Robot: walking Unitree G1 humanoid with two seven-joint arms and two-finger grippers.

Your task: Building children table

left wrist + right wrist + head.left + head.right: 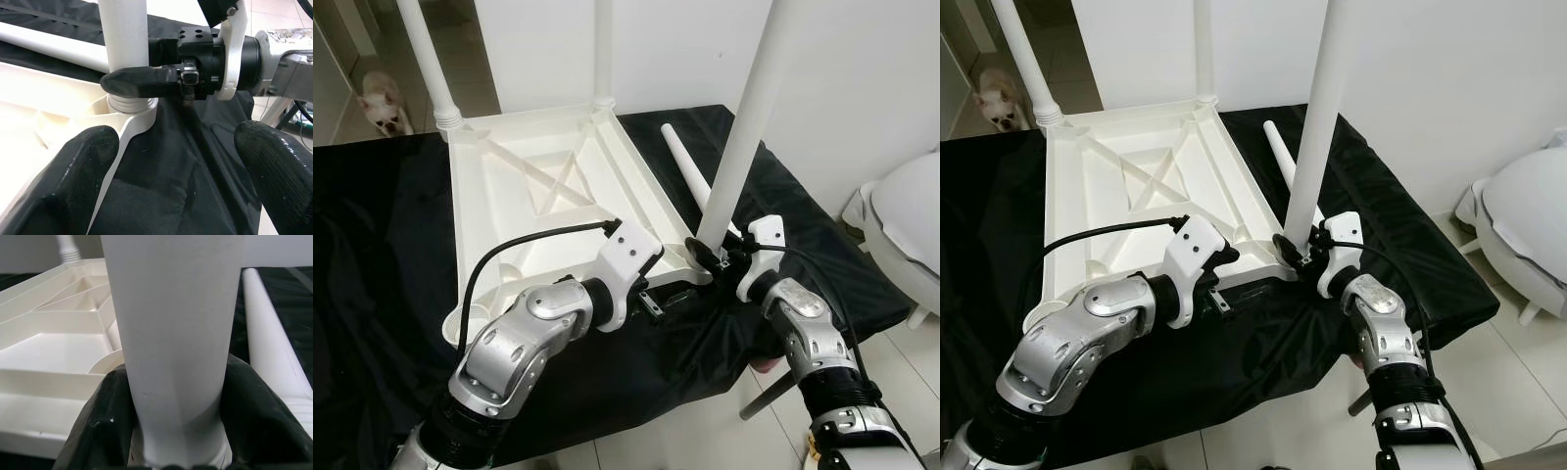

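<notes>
A white table top lies upside down on a black cloth. Three white legs stand up from its corners. The right gripper is closed tight around the bottom of the near leg, right where the leg goes into the corner of the table top. In the right wrist view its two black fingers press on both sides of the leg. The left gripper sits just beside that same corner, near the front edge of the table top. Its fingers are spread wide apart and hold nothing. One finger is over the white edge and the other is over the cloth. One more leg lies flat on the cloth, just beside the table top on the right. A small white dog sits on the floor far back on the left. A white chair is on the right, well apart from the table.
</notes>
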